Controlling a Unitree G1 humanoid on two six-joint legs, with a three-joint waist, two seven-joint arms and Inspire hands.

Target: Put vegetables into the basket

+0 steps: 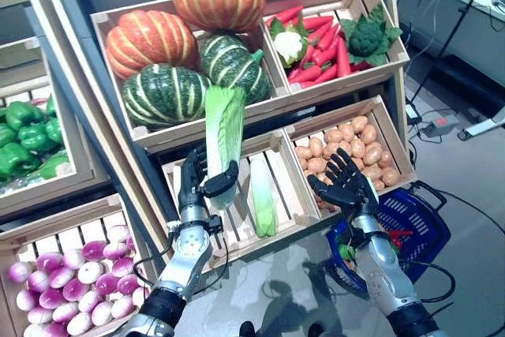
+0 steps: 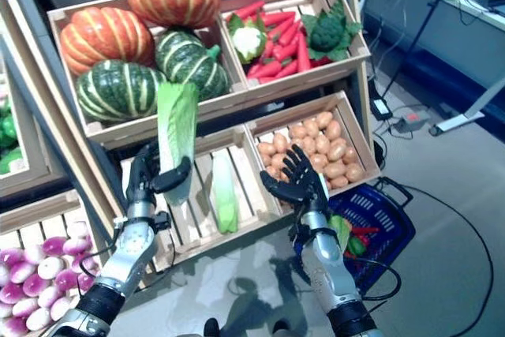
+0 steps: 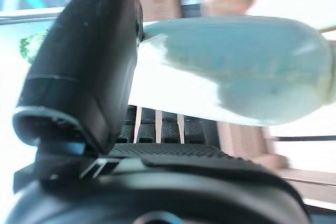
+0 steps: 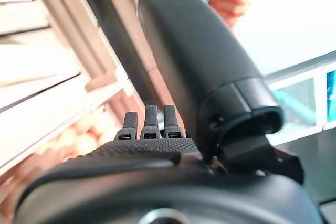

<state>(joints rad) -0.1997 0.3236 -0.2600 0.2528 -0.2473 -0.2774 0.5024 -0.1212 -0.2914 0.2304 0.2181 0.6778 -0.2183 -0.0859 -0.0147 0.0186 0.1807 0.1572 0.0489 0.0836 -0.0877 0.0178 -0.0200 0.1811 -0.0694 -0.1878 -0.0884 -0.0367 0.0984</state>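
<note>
My left hand holds a long green-and-white cabbage upright in front of the middle lower crate, thumb pinching its pale stalk against the fingers. A second cabbage lies in that slatted crate. My right hand hovers open, fingers spread, in front of the potato crate. The blue basket stands on the floor below and right of that hand, with a green and a red vegetable inside.
The upper shelf holds pumpkins and a crate of red peppers, cauliflower and broccoli. Green peppers and purple-white turnips fill the crates at left. Cables and a stand's foot lie on the floor at right.
</note>
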